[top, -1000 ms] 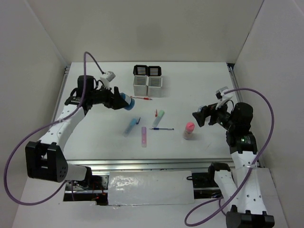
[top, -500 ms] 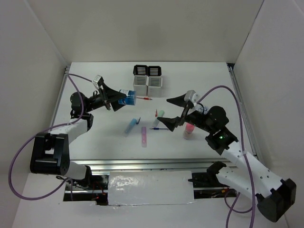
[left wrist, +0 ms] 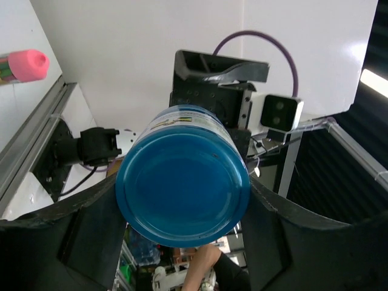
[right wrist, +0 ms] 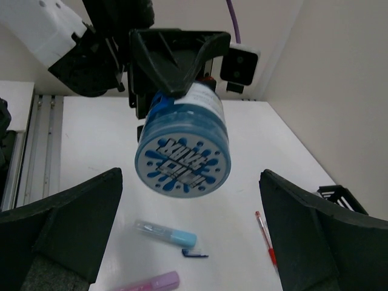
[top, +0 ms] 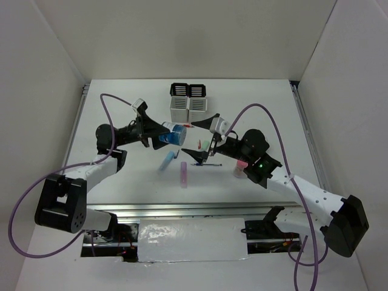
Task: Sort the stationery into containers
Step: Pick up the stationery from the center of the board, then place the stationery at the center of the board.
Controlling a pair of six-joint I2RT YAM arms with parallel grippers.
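- 2 grippers up over the table [top: 260, 103]. Where do we log the blue jar [top: 175, 134]?
- In the air, high over the table. We see the left gripper [top: 162, 133] clamped on its round side, with its axis running straight at the right gripper [top: 200, 140].
- And the right jaws?
- Spread wide and empty. The printed end faces them, just ahead and apart. We read this as a likely handover.
- Which arm is nearer?
- Left holds it and right is close. The containers [top: 189, 103] sit just behind both.
- Is there room?
- We see open air around the jar. The blue stick [top: 167, 160], purple stick [top: 183, 174] and red pen [right wrist: 265, 236] lie below, so we'd keep the approach level.
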